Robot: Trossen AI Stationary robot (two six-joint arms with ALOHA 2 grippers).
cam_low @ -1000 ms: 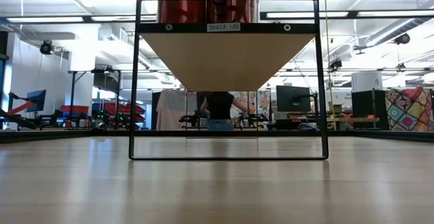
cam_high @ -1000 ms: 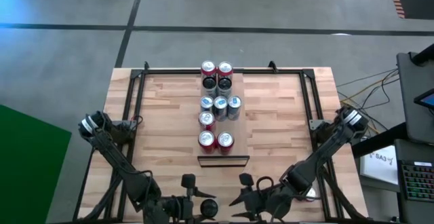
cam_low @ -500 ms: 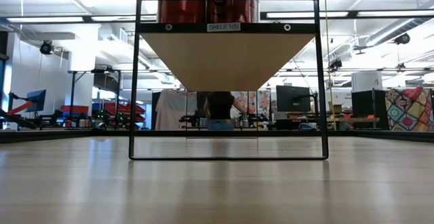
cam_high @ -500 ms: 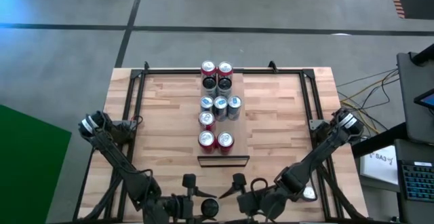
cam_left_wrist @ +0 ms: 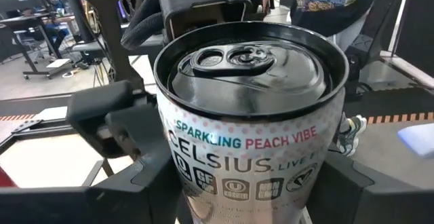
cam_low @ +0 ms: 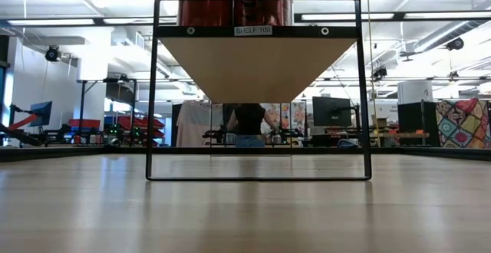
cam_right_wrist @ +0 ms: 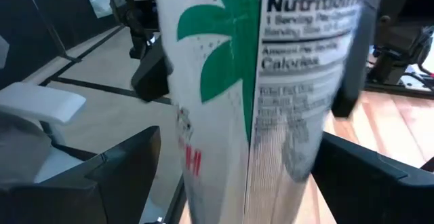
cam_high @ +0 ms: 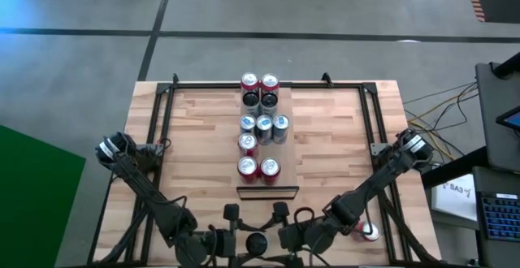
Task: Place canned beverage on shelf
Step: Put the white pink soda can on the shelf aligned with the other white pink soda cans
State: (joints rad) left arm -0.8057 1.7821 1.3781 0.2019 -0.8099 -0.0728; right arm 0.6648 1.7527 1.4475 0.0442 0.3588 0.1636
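- Can (cam_high: 257, 244) was held in the air above the near edge of the tabletop (cam_high: 203, 138), on the centre line between the two arms. Its dark lid showed round from above, so its long axis was judged roughly upright.
- Left gripper (cam_left_wrist: 251, 183): fingers (cam_left_wrist: 139, 176) clamped either side of the can body, lid toward the wrist camera. Read as gripping the can.
- Right gripper (cam_right_wrist: 244, 163): met the can from the opposite side, label filling its wrist view. Whether it actually gripped could not be told.
- Shelf (cam_high: 288, 158): long board running straight away from the robot, with its dark-edged short end nearest. The can was just short of that end, so the shelf was dead ahead of both grippers.
- Cans already on the shelf (cam_high: 260, 126): pairs and a trio filling mostly its left and middle. The strip along its right side looked bare.
- Low view: shelf underside (cam_low: 257, 61) stood raised on a dark frame, red cans on top. No arm was in that picture.
- Judgement: the move needs a forward reach along the shelf's long axis. Both arms were about equally near. The bare strip favours the right arm.
- A loose red can (cam_high: 370, 232) stood on the tabletop beside the right arm, well apart from the shelf.
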